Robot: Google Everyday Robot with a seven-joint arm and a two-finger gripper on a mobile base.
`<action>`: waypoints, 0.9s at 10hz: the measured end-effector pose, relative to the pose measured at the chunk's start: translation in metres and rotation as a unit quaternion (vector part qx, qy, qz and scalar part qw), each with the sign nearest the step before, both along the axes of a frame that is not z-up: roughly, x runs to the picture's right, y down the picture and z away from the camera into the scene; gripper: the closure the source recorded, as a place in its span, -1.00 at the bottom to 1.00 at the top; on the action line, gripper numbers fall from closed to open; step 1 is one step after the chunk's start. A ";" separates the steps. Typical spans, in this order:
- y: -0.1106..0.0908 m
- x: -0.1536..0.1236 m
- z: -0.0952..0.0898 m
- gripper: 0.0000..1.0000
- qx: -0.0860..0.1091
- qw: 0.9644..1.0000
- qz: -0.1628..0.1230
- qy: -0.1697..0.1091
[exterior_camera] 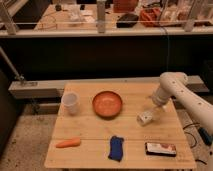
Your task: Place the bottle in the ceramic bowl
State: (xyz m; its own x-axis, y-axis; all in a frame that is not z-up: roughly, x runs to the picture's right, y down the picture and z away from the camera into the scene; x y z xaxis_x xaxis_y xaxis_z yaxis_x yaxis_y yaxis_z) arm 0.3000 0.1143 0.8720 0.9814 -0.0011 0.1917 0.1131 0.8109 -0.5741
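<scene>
The bottle, small, white and boxy, lies on the wooden table to the right of the ceramic bowl. The bowl is round, orange-brown and holds nothing. My gripper comes down from the white arm at the right and sits just above and behind the bottle's upper end, very close to it. I cannot make out whether it touches the bottle. About a hand's width of bare table separates the bottle from the bowl.
A white cup stands left of the bowl. Along the front of the table lie an orange carrot, a blue cloth and a flat dark box with a red-white label. A dark counter wall rises behind the table.
</scene>
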 end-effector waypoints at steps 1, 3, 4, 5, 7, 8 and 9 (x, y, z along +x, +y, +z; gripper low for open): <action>-0.001 0.003 0.001 -0.50 0.001 1.000 0.004 0.003; 0.001 0.008 0.003 -0.48 -0.002 1.000 0.009 0.007; 0.005 0.007 0.006 -0.35 -0.004 1.000 0.011 0.010; 0.007 0.006 0.008 -0.17 -0.004 1.000 0.011 0.012; 0.009 0.004 0.012 -0.04 -0.004 1.000 0.015 0.014; 0.009 0.004 0.013 0.06 -0.005 1.000 0.017 0.016; 0.010 0.005 0.014 0.30 -0.005 1.000 0.019 0.017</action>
